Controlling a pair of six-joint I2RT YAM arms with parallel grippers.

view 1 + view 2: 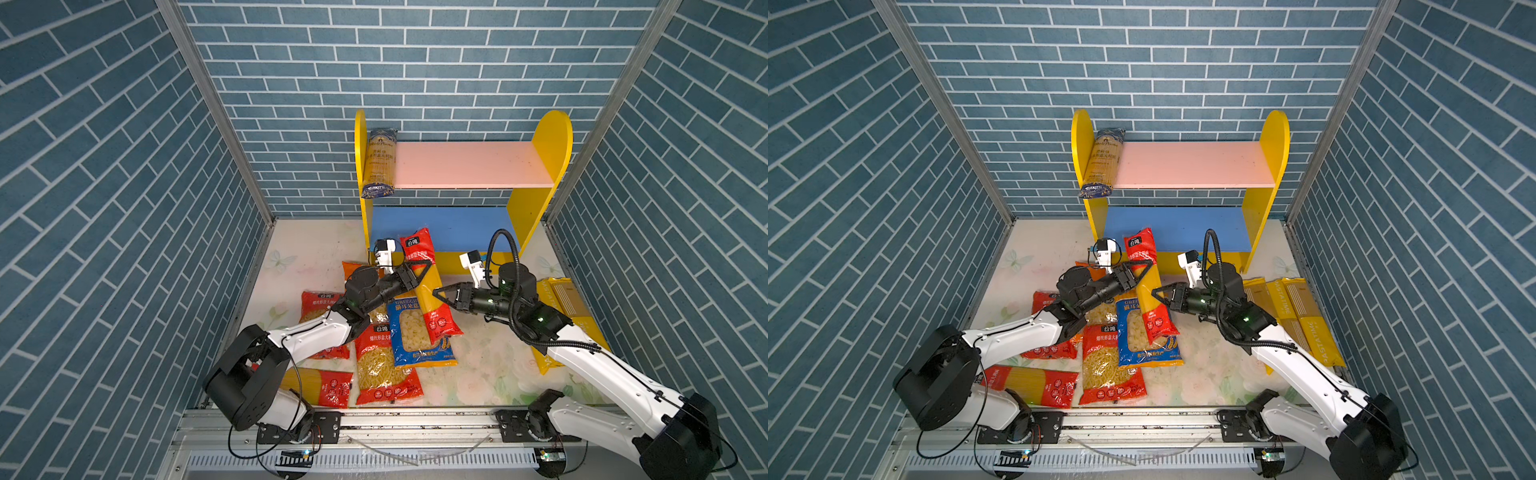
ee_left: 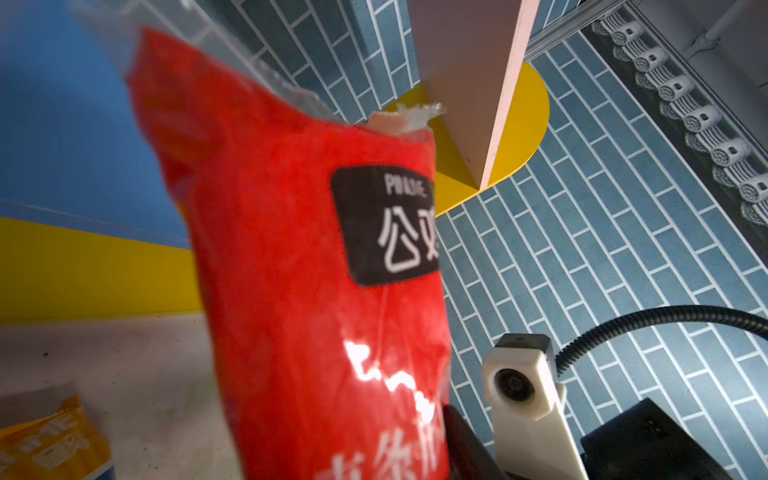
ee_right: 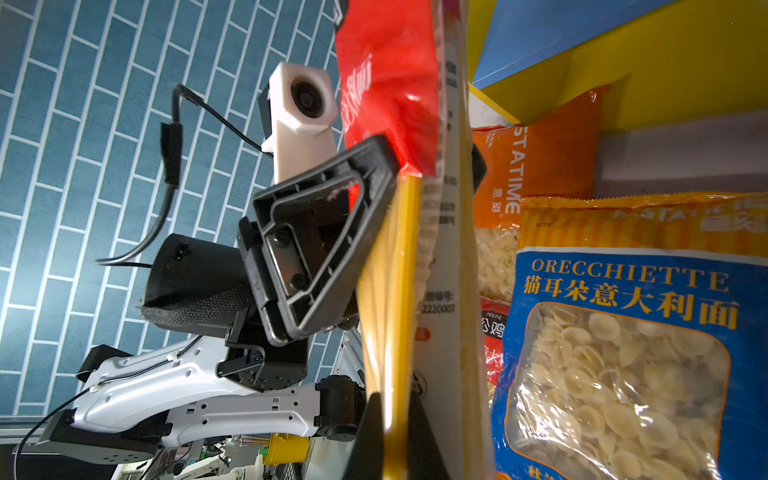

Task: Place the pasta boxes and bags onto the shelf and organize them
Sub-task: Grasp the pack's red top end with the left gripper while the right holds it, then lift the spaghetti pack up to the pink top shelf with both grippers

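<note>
A long red spaghetti pack stands tilted above the heap, in front of the shelf. My left gripper is closing across the pack's upper part, one finger on each side. My right gripper is shut on the pack's yellow side edge lower down. The shelf has a pink upper board and a blue lower board. A dark blue spaghetti pack lies on the upper board against the left panel, overhanging the front.
A blue-yellow orecchiette bag, two red bags and an orange bag lie under the arms. Another red spaghetti pack lies front left. Yellow PASTATIME packs lie along the right wall.
</note>
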